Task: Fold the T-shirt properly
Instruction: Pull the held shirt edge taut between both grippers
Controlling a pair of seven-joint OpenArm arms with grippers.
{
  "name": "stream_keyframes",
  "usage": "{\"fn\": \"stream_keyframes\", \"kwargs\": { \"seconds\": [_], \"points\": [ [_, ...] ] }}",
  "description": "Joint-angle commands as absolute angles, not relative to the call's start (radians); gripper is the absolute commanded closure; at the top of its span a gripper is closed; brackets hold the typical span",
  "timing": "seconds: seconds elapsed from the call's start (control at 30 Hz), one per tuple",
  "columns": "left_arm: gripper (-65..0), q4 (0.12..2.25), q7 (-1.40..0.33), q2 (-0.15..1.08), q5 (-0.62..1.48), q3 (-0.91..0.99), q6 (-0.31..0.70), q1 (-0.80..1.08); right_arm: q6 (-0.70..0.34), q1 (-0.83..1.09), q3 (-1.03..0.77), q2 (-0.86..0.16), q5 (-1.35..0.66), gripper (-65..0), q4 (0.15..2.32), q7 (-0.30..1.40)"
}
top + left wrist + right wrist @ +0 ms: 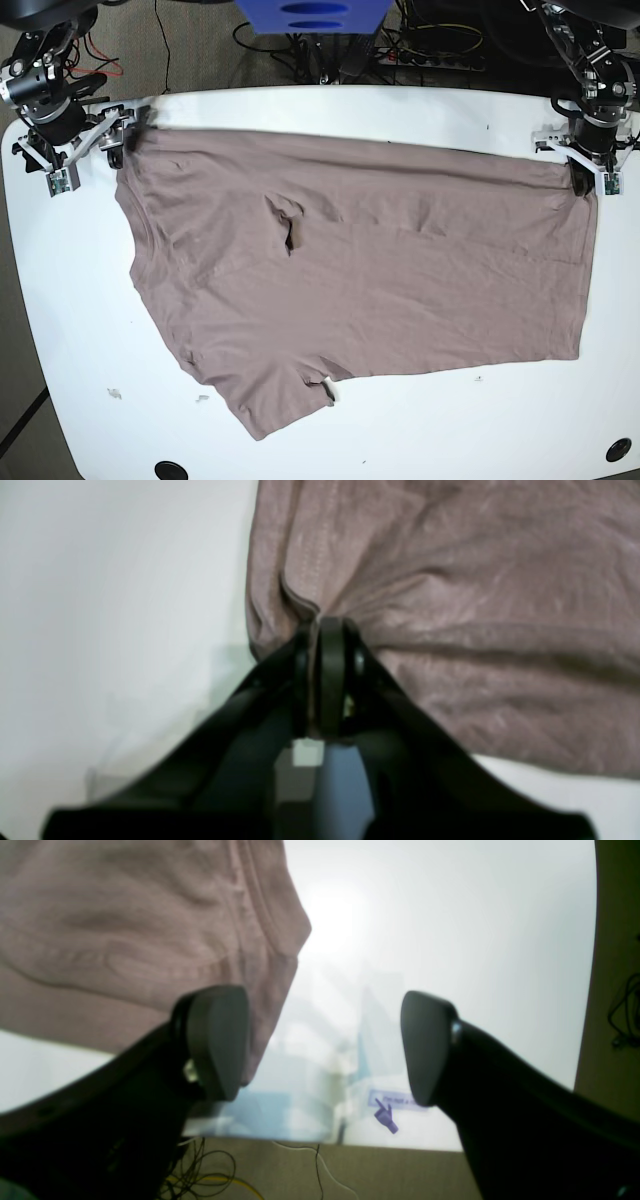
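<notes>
Base view: T-shirt (pixel 380 270) on white table (pixel 60 330)

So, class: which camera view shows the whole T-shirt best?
The base view: the T-shirt lies spread across the white table, every edge visible. The left wrist view shows only one corner bunched in the shut left pincer; the right wrist view shows one edge beside the open right pincer.

Room around the T-shirt

We are seeing bare white table (pixel 420 430) lying open below the T-shirt (pixel 380 280) and along its left side, while the right gripper (pixel 122 138) is sitting at its upper left corner and the left gripper (pixel 583 176) is crowding its upper right corner.
</notes>
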State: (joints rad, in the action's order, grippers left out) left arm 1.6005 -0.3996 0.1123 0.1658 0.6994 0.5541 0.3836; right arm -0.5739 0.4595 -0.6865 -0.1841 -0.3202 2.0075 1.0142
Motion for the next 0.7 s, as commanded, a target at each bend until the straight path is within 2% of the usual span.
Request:
{"fn": "stream_keyframes", "kwargs": {
  "seconds": [0.0,0.67],
  "points": [
    [-1.6,1.601,-0.490,0.096,0.124,0.720,0.570,0.421,-0.573,0.460,-0.691,-0.199,-0.328,-45.1,2.020,0.995],
    [-1.6,1.600,-0.490,0.090,0.122,0.791,0.570,0.484,-0.573,0.460,-0.693,-0.199,-0.328,-45.1,2.020,0.995]
  ]
}}
